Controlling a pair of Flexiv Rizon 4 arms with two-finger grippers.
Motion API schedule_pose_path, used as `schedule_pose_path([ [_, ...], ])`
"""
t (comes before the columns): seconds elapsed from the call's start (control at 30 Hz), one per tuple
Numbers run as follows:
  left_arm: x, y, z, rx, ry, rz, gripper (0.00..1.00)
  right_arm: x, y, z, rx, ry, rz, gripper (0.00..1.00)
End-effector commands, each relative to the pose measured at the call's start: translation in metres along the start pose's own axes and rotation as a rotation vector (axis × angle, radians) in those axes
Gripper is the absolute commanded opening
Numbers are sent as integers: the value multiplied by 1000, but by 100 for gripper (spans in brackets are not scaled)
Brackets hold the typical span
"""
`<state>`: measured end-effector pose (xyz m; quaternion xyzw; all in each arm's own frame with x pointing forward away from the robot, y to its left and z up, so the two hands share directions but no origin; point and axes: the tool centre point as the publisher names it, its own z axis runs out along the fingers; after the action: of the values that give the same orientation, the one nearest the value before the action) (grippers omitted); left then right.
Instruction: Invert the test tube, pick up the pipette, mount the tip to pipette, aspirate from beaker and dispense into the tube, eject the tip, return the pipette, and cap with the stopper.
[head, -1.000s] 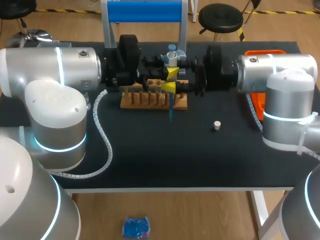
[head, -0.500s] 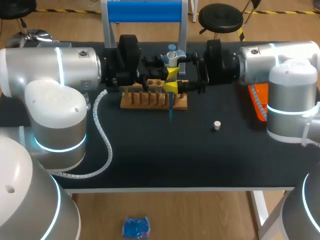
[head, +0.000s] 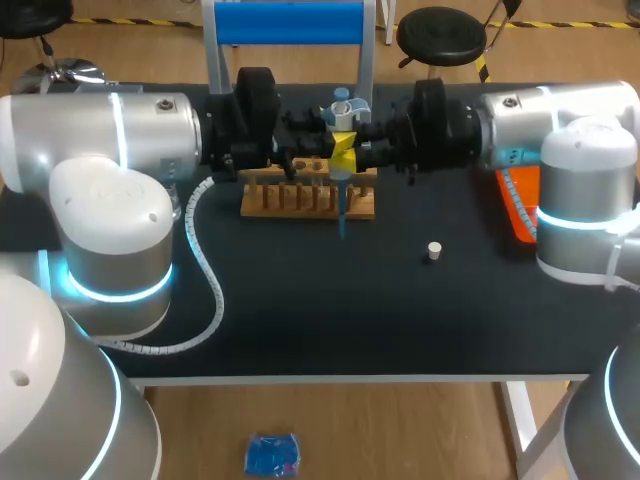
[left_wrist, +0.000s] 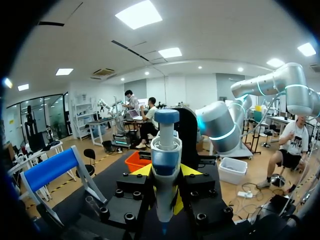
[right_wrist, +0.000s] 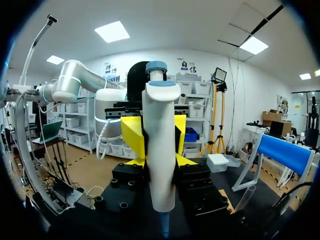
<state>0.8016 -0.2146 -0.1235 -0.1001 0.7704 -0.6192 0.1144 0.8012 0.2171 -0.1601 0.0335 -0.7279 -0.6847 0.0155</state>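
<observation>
Pipette (head: 341, 185) held upright above the bench (head: 300, 310), between the 2 arms, with its blue tip (head: 342, 222) pointing down at the right end of the wooden rack (head: 300, 200). Left claw (head: 337, 150) is clamped on the mid-body, its yellow tips pressing the barrel from 2 sides. Right claw (head: 349, 150) meets the same section from the opposite side, and is closing on the barrel. The stopper (head: 434, 251) stands alone on the bench, well apart from the rack. The pipette is probably light and rigid, with a smooth plastic barrel that could twist or slip under a loose hold. The thick middle is the sound place to grip, leaving the plunger cap at the top free. The mounted tip is thin and only friction-fitted, so a sideways knock against the rack could bend or dislodge it. The stopper is small and light and apt to roll, best pinched across its sides.
</observation>
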Motion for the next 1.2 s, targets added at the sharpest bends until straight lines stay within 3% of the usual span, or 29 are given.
schedule_pose_path([
  [0.03, 5, -1, -1, 0, 0, -2, 0, -6, -2, -3, -1, 8, 6, 2],
  [0.63, 5, -1, -1, 0, 0, -2, 0, -2, -2, 8, -48, 47, 41, 0],
  [1.2, 5, -1, -1, 0, 0, -2, 0, -5, -3, 4, -102, 22, 73, 0],
])
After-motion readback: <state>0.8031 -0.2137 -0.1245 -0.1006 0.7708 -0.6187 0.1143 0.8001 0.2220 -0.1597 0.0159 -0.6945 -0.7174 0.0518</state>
